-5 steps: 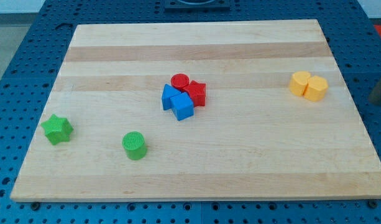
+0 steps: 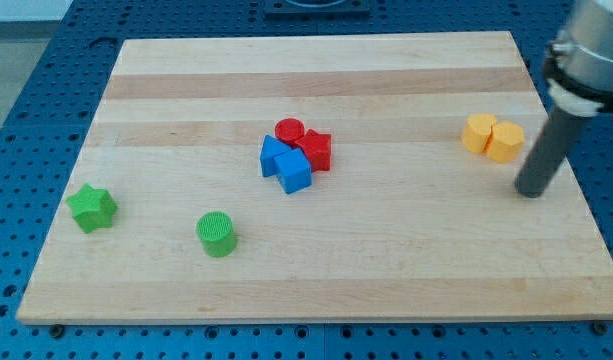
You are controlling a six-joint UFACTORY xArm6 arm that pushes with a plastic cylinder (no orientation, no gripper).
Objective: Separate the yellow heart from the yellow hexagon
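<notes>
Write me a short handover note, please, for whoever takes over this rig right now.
My tip is down on the wooden board, just right of and below the yellow pair, apart from both.
The yellow heart and yellow hexagon sit touching side by side near the board's right edge, heart on the view's left.
Done: only the approach; no separation yet.
Left: work the tip between the two, or push one away until a clear gap shows.
The red and blue cluster at centre and the two green blocks at the view's left are not involved.
</notes>
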